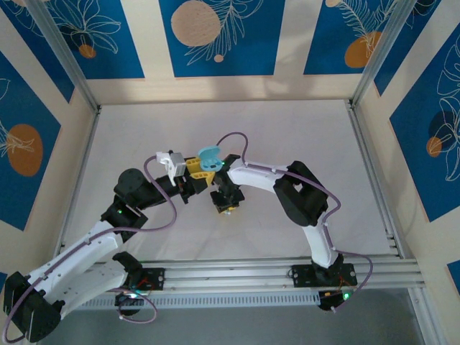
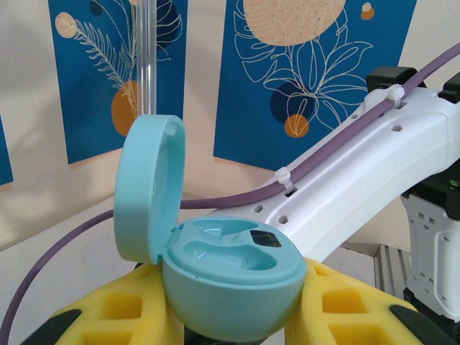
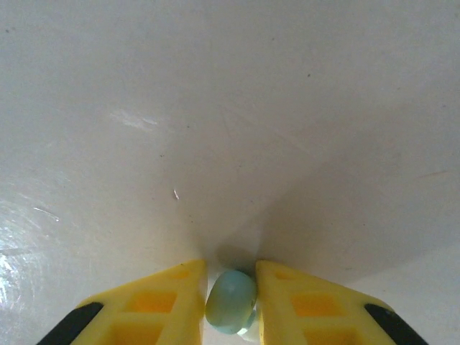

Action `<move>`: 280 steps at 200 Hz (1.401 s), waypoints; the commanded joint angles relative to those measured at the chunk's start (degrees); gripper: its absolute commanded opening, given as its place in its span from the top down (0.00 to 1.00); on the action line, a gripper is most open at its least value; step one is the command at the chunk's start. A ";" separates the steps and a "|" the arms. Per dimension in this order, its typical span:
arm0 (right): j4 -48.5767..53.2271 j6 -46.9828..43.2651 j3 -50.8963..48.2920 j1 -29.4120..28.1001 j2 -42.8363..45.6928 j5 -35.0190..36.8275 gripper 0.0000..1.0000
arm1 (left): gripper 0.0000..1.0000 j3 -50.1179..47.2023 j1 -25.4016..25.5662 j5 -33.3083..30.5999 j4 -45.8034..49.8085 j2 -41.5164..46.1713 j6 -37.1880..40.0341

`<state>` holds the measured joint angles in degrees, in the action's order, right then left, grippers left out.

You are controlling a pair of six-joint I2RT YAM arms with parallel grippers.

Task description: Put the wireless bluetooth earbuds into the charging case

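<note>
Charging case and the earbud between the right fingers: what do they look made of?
Charging case: moulded plastic, pale turquoise, satin; soft highlights, crisp recessed wells. Earbud: probably smooth plastic too, pale blue-green, faint sheen; too little shows to be sure.

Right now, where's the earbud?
Right wrist view, bottom centre: the pale blue-green earbud lies between the right gripper's yellow fingers, with the white table behind it.

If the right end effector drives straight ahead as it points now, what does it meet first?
The white tabletop. The right end effector, open around a pale blue-green earbud, faces it with nothing between, though depth is unclear.
</note>
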<state>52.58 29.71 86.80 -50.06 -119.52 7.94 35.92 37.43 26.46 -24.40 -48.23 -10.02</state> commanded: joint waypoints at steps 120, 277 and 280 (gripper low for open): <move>-3.90 0.54 -4.79 2.10 8.12 -4.69 0.82 | 0.71 0.56 0.38 -0.97 -0.95 1.02 -0.70; -31.00 1.44 -21.77 27.07 27.85 -76.94 0.83 | 0.71 -0.15 0.44 -3.01 -0.46 1.25 1.06; -30.85 1.36 -21.77 27.15 27.93 -77.02 0.83 | 0.71 -0.10 0.37 -2.99 -0.36 1.23 1.17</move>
<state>26.02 28.45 66.15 -23.88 -93.78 -59.35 35.92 37.43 23.88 -24.34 -47.31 -9.98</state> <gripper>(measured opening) 0.172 0.319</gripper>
